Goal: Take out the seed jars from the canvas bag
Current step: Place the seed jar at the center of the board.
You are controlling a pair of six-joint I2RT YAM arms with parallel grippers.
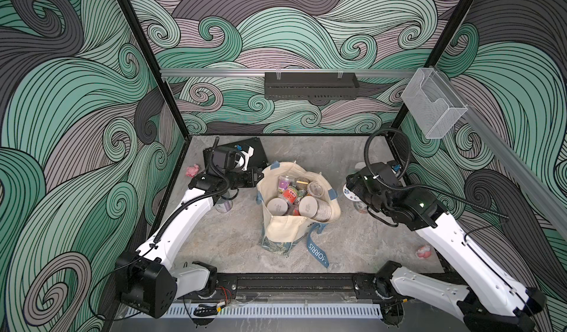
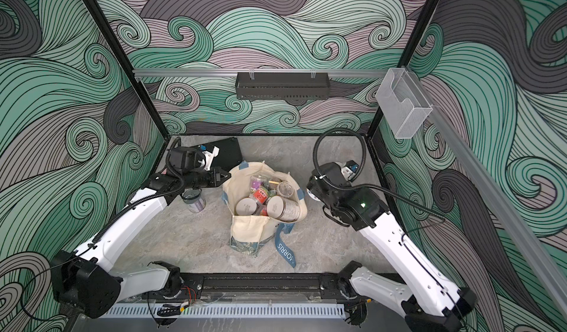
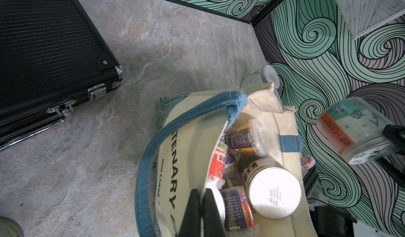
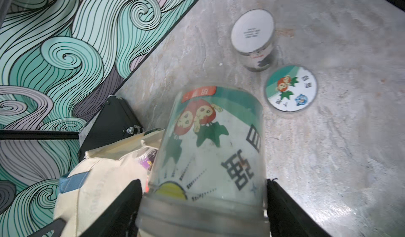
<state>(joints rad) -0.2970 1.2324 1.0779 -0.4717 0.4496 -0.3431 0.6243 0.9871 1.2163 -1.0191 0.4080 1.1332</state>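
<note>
Wrist views, not top: right pincer (image 4: 202, 182) clamps carrot jar (image 4: 210, 141); left pincer (image 3: 201, 194) closed.

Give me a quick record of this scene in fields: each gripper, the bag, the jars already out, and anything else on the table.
left gripper: fingers shut at the canvas bag rim; whether they pinch the canvas is unclear
right gripper: fingers closed on the carrot jar, held beside the bag
bag: upright, mouth open, several seed jars inside
jars out: lone jar by the left arm; white-lidded jar and sticker-lidded jar on the right side
other: black case; two pink toys
</note>
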